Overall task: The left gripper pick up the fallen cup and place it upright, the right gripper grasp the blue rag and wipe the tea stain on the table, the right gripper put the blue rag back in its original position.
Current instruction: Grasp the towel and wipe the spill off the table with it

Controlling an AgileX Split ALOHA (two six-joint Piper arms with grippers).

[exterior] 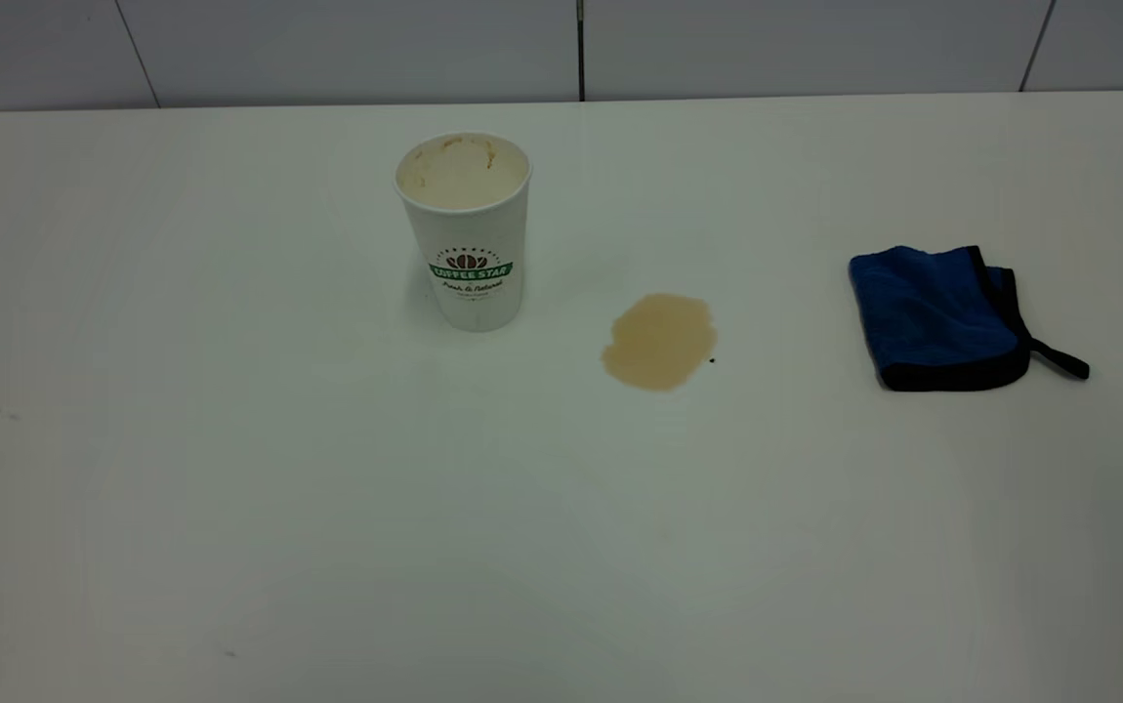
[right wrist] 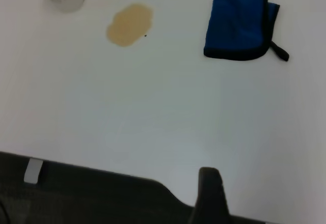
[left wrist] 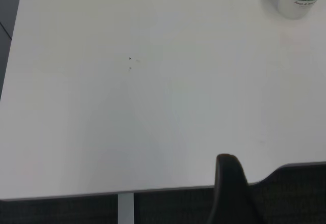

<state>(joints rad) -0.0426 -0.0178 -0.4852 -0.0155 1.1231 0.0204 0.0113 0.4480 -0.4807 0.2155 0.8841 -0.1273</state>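
Showing only one dark finger each, the left gripper [left wrist: 232, 193] and right gripper [right wrist: 209, 196] are hanging over the table's near edge, holding nothing; how wide the jaws gape cannot be told.
Standing upright on the table [exterior: 229, 547], the cup [exterior: 467, 234] is showing its tan-stained inside; right of the cup, near it, the tea stain [exterior: 660, 341] is lying unwiped, a tiny black speck [exterior: 712, 360] just beside it, and the blue rag [exterior: 942, 317] is lying folded well beyond.
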